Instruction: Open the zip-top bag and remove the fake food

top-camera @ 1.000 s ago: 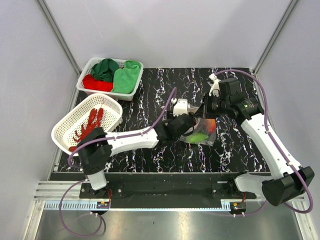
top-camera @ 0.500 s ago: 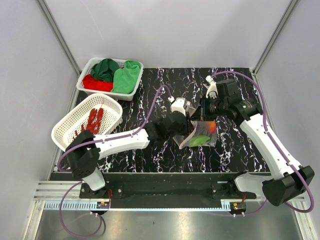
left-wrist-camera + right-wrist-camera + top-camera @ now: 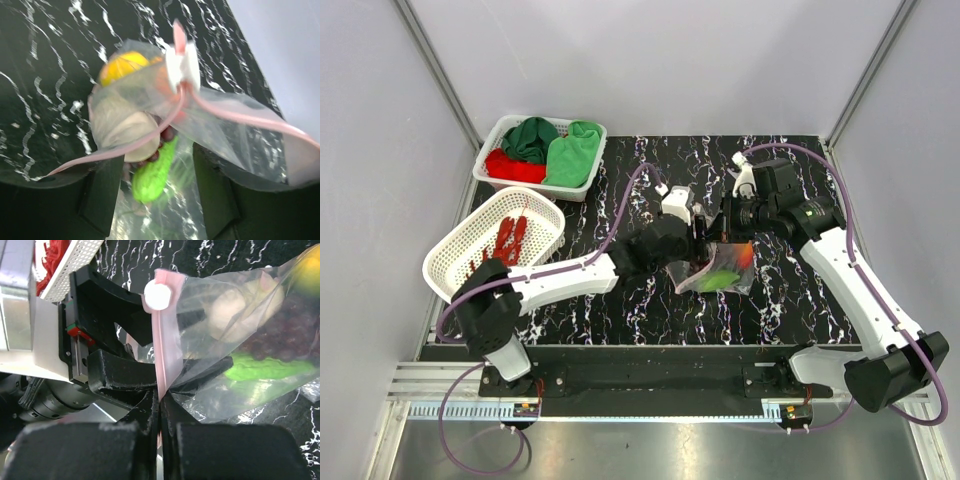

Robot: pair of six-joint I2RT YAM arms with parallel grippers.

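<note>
The clear zip-top bag hangs over the mat's middle, held by its pink zip strip with a white slider. My right gripper is shut on that strip; it also shows in the top view. My left gripper is open at the parted bag mouth, its fingers on either side of the green vegetable. I cannot tell whether they are inside the bag. The bag holds a white radish, purple grapes and a yellow fruit. A red lobster lies in the white basket.
A tilted white basket sits at the left edge of the mat. Behind it a second white basket holds folded green and red cloths. Grey walls enclose the table on three sides.
My left gripper has moved slightly up and left at the bag mouth. The bag hangs more upright from my right gripper, which has hardly moved.
</note>
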